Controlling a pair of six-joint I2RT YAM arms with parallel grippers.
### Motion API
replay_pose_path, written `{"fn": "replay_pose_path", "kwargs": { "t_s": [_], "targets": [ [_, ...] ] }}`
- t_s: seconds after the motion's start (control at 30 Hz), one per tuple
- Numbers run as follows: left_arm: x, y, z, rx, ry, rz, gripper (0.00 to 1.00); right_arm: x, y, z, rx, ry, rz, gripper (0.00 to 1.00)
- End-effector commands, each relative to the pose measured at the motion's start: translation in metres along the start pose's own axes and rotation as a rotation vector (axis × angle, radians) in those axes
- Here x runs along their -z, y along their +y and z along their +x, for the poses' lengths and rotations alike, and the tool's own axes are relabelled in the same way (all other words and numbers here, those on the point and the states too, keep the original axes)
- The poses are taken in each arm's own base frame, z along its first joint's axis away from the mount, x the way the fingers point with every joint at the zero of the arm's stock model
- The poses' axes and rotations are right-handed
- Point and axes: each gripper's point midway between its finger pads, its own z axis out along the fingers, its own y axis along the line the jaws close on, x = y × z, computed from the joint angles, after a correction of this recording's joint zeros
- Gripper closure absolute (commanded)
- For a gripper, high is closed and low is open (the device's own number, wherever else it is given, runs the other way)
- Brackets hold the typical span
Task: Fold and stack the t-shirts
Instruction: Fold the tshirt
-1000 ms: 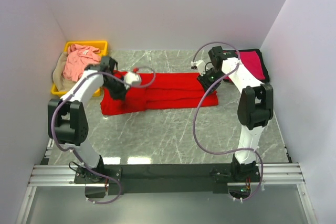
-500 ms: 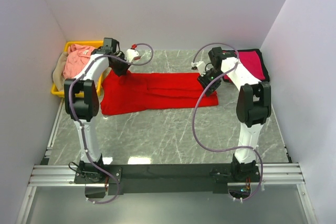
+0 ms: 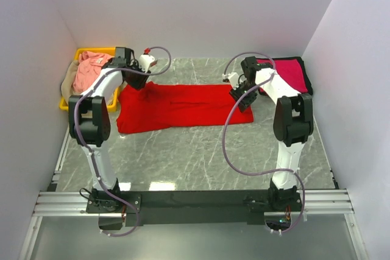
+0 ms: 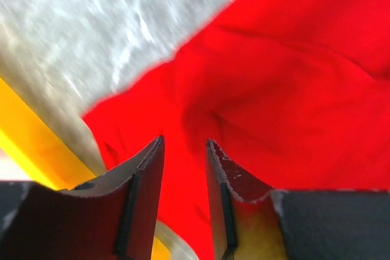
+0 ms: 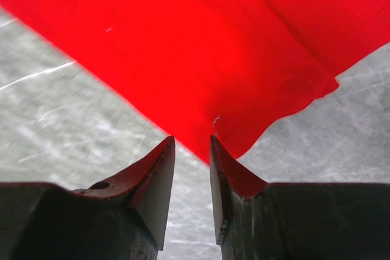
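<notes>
1. Top external view: a bright red t-shirt (image 3: 183,105) lies in a long band on the grey marble table (image 3: 201,150). It stretches from the left fingers (image 3: 136,81) to the right fingers (image 3: 243,98).
2. The left fingers are over the shirt's far left corner, and the right fingers are over its right end.
3. Left wrist view: the left fingers (image 4: 146,193) stand slightly apart and pinch nothing. The rumpled bright red t-shirt (image 4: 274,89) lies just ahead of and below their tips.
4. To the left of those fingers, past a strip of bare table, runs the edge of a yellow bin (image 4: 30,144).
5. Right wrist view: the right fingers (image 5: 155,187) are slightly spread with nothing between them. A corner of the bright red t-shirt (image 5: 183,41) ends just ahead of their tips, with bare table on either side.
6. Top external view: left of the left fingers, the yellow bin (image 3: 91,50) holds a salmon pink t-shirt (image 3: 91,70). A tan t-shirt (image 3: 68,83) hangs over the bin's side.
7. Right of the right fingers, a crimson-magenta t-shirt (image 3: 295,72) lies at the table's far corner.
</notes>
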Motion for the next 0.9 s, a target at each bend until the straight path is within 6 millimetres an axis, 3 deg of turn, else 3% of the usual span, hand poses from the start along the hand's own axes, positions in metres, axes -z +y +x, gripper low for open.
{"fn": "replay_pose_path", "kwargs": {
  "t_s": [0.0, 0.13, 0.27, 0.4, 0.47, 0.6, 0.67, 0.7, 0.87],
  "targets": [
    [0.041, -0.025, 0.000, 0.067, -0.019, 0.085, 0.61, -0.023, -0.018, 0.003, -0.034, 0.029, 0.047, 0.64],
    [0.053, -0.054, 0.032, 0.114, 0.060, 0.139, 0.58, -0.040, -0.026, 0.007, -0.053, 0.085, 0.054, 0.67],
    [0.055, -0.077, 0.062, 0.152, 0.118, 0.171, 0.58, -0.055, -0.021, 0.029, -0.036, 0.191, 0.056, 0.69],
    [0.049, -0.100, 0.109, 0.173, 0.244, 0.207, 0.59, -0.056, -0.018, 0.047, -0.032, 0.251, 0.072, 0.69],
    [0.049, -0.109, 0.123, 0.147, 0.279, 0.232, 0.60, -0.056, -0.015, 0.058, -0.034, 0.283, 0.073, 0.69],
    [0.059, -0.148, 0.156, 0.068, 0.378, 0.327, 0.61, -0.050, -0.008, 0.075, -0.026, 0.317, 0.071, 0.70],
    [0.066, -0.165, 0.156, 0.025, 0.373, 0.379, 0.61, -0.044, 0.000, 0.086, -0.022, 0.334, 0.057, 0.71],
    [0.076, -0.180, 0.166, 0.025, 0.406, 0.427, 0.61, -0.041, 0.002, 0.090, -0.024, 0.342, 0.052, 0.71],
    [0.115, -0.221, 0.164, -0.009, 0.383, 0.582, 0.62, -0.020, 0.017, 0.122, 0.002, 0.388, 0.046, 0.72]
  ]
}}
